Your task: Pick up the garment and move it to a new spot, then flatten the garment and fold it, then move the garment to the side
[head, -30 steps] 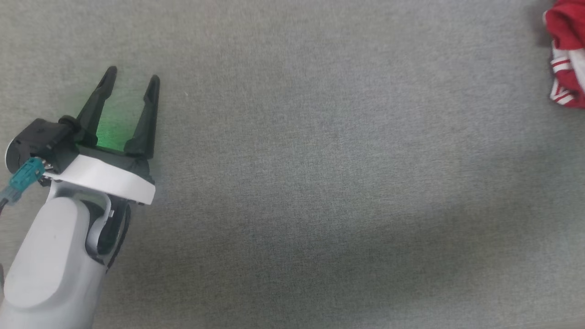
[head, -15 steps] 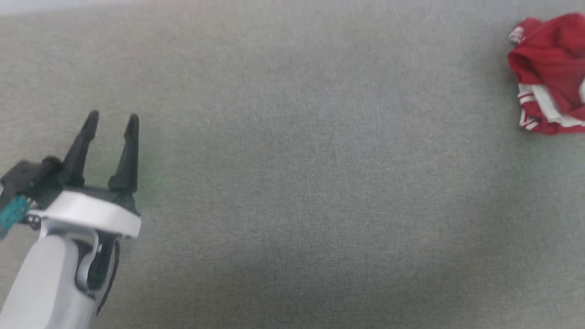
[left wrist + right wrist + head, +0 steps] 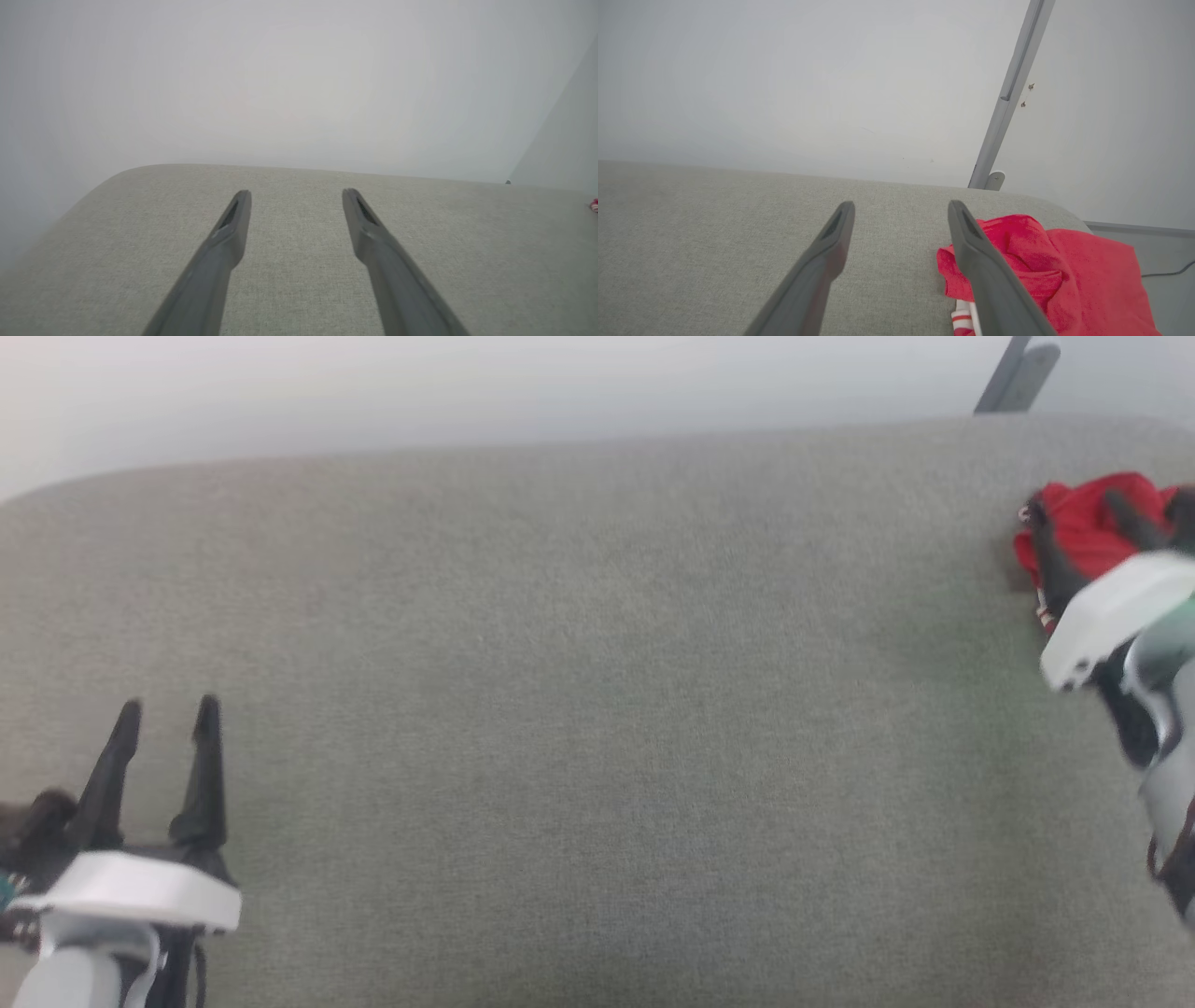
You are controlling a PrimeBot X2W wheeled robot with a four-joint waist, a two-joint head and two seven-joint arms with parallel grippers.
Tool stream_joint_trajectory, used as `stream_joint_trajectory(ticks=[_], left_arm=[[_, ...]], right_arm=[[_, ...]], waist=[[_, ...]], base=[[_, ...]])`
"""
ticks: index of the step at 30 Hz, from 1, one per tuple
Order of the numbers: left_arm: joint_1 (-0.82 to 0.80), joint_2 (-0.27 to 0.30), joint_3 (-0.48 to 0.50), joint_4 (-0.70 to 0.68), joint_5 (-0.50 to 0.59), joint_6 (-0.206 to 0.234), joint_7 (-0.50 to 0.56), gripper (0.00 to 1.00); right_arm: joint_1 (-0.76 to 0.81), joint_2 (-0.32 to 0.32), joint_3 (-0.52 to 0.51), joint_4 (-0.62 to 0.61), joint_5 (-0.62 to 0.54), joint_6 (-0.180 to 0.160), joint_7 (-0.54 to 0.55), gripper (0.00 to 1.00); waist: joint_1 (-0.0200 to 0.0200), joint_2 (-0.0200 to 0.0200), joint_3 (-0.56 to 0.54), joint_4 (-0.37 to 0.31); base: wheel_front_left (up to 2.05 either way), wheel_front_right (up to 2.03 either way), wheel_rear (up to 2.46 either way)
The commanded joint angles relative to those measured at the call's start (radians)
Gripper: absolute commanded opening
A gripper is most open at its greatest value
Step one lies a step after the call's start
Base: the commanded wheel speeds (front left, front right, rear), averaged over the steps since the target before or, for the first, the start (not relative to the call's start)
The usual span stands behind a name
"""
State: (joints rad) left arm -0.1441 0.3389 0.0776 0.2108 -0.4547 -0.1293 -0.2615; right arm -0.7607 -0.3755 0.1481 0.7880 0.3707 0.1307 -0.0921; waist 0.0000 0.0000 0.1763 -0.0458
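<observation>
garment: red, bunched in a heap on the far right corner of the grey table, with striped trim peeking out on the garment's near side!
right gripper: over that same far right corner, fingers spread wide and nothing between them. One finger crosses the garment's edge; contact, can't tell.
left gripper: at the table's near left, fingers wide apart, empty.
post: grey metal, just behind the table's far right corner.

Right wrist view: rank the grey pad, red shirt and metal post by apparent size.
Largest: grey pad.
Then the red shirt, partly cut off.
Smallest: metal post, though it stands farther back.
</observation>
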Motion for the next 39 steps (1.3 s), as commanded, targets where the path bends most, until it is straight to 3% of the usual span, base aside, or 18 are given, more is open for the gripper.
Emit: stream_joint_trajectory(ticks=[1, 5, 13, 25, 39], left_arm=[[0.026, -0.004, 0.019, -0.007, 0.01, 0.0, -0.004, 1.0], [0.075, -0.018, 0.052, -0.016, 0.01, 0.0, -0.004, 1.0], [0.139, -0.034, 0.089, -0.037, 0.017, 0.0, -0.004, 1.0], [0.208, -0.049, 0.132, -0.081, 0.016, 0.0, -0.004, 1.0], [0.237, -0.054, 0.134, -0.089, 0.018, 0.0, -0.004, 1.0]], right_arm=[[0.044, -0.003, 0.014, -0.029, 0.012, 0.0, -0.022, 1.0], [0.135, -0.02, 0.046, -0.105, 0.008, 0.0, -0.083, 1.0], [0.286, 0.012, -0.009, -0.216, -0.015, 0.0, -0.163, 1.0], [0.481, 0.096, -0.145, -0.39, -0.078, 0.0, -0.173, 1.0], [0.591, 0.15, -0.228, -0.467, -0.107, 0.0, -0.173, 1.0]], waist=[[0.0, 0.0, -0.028, 0.012], [0.0, 0.0, -0.052, 0.018], [0.0, 0.0, -0.084, 0.015], [0.0, 0.0, -0.11, 0.005], [0.0, 0.0, -0.122, 0.0]], base=[[0.0, 0.0, 0.0], [0.0, 0.0, 0.0], [0.0, 0.0, 0.0], [0.0, 0.0, 0.0], [0.0, 0.0, 0.0]])
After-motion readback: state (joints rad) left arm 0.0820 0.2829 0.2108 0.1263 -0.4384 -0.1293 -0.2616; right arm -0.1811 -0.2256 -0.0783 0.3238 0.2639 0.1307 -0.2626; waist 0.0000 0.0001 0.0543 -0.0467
